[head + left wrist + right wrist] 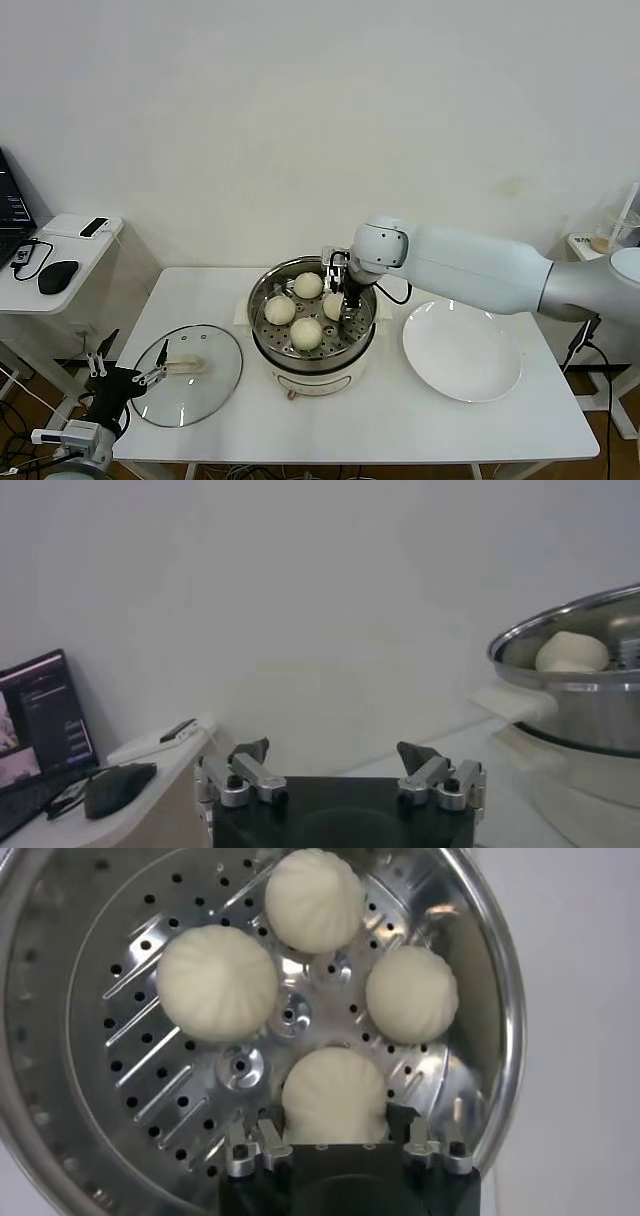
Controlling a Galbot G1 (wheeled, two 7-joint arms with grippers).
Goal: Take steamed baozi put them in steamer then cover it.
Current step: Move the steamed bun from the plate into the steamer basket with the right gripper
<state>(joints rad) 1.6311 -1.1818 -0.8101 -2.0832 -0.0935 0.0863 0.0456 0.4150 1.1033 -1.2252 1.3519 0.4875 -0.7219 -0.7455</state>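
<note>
The steamer (262, 318) stands mid-table on its cream base. Four white baozi lie on its perforated tray (190, 1078): one at the back (308, 285), one on the left (279, 310), one at the front (306, 332), and one on the right (332, 306). My right gripper (347, 310) reaches down into the pot. In the right wrist view this gripper (338, 1126) is open around the right-hand baozi (333, 1093), which rests on the tray. The glass cover (205, 395) lies flat on the table left of the steamer. My left gripper (125, 372) is open and empty at the table's left edge.
An empty white plate (462, 350) lies right of the steamer. A side desk with a mouse (57, 276) and laptop stands at the far left. The left wrist view shows the left gripper (335, 750), the steamer's side (580, 710) and one baozi (570, 652).
</note>
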